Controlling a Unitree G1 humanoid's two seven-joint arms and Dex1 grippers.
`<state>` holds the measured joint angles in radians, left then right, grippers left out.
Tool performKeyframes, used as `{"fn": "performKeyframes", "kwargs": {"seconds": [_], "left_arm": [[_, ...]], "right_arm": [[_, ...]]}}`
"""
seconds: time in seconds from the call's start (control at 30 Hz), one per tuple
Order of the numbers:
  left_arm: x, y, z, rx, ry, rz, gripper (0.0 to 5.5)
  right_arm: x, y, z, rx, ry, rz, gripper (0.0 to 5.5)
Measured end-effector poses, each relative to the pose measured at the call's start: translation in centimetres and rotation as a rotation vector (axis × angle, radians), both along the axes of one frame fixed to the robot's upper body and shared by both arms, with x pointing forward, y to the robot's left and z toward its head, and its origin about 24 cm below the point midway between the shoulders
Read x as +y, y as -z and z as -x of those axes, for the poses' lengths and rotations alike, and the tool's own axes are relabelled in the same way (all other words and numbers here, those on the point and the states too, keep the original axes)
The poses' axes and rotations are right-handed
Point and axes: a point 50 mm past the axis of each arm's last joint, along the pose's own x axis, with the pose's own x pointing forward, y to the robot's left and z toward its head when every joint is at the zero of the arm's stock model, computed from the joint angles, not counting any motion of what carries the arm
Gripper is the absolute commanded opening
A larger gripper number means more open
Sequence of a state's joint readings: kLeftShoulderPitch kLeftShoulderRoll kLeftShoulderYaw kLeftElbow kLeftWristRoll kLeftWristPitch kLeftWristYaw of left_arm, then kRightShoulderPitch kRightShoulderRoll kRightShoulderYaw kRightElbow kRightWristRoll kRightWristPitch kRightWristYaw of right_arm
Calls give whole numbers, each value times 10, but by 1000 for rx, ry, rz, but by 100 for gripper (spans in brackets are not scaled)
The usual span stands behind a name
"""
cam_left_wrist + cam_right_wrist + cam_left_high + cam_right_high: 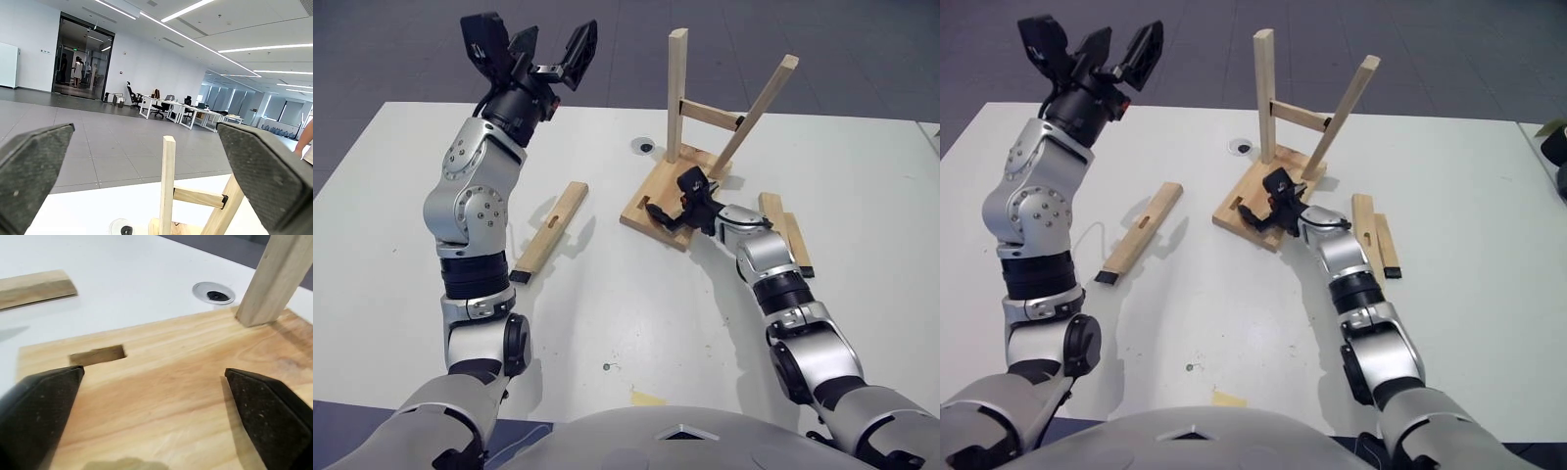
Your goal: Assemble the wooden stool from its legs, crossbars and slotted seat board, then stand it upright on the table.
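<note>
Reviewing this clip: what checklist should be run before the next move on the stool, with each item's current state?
1. Left gripper open, empty: ok, raised over the table.
2. Right gripper open: ok, just over the seat board.
3. Free slot unblocked: ok.
4. Two standing legs joined by crossbar: ok; fully seated, cannot tell.
5. Next leg in hand: not ok; loose leg lies on the table.

white table (626, 304) | cable grommet (644, 147) | yellowish scrap (646, 399) near edge
</note>
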<state>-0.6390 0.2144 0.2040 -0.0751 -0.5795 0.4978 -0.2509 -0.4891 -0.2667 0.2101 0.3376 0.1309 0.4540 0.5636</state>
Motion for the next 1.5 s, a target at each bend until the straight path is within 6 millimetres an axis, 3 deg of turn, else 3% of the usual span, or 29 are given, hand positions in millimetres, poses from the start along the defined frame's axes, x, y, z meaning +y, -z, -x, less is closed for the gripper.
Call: {"fn": "performKeyframes", "kwargs": {"seconds": [0.17,0.5,0.9,1.0,1.1,1.2,1.27,1.4,1.5], "left_arm": [[2,2,1,5,-13,2,540],[4,4,2,10,-36,0,540],[5,5,2,8,-39,-13,540],[5,6,1,11,-35,-19,540],[5,7,1,14,-29,-20,540],[5,7,1,14,-29,-18,540],[6,7,1,13,-31,-17,540],[6,8,1,15,-32,-17,540],[5,8,0,18,-31,-18,540]], "right_arm": [[-25,-3,47,7,-275,188,537],[-47,-11,82,44,-328,236,537],[-93,-19,71,57,-153,214,537],[-91,-25,73,59,-162,71,537],[-87,-44,68,-22,-130,-165,537],[-94,-77,57,-160,-35,-405,537],[-100,-81,49,-208,80,-383,537],[-121,-50,24,-230,479,-98,537],[-125,-36,6,-262,628,12,537]]}}
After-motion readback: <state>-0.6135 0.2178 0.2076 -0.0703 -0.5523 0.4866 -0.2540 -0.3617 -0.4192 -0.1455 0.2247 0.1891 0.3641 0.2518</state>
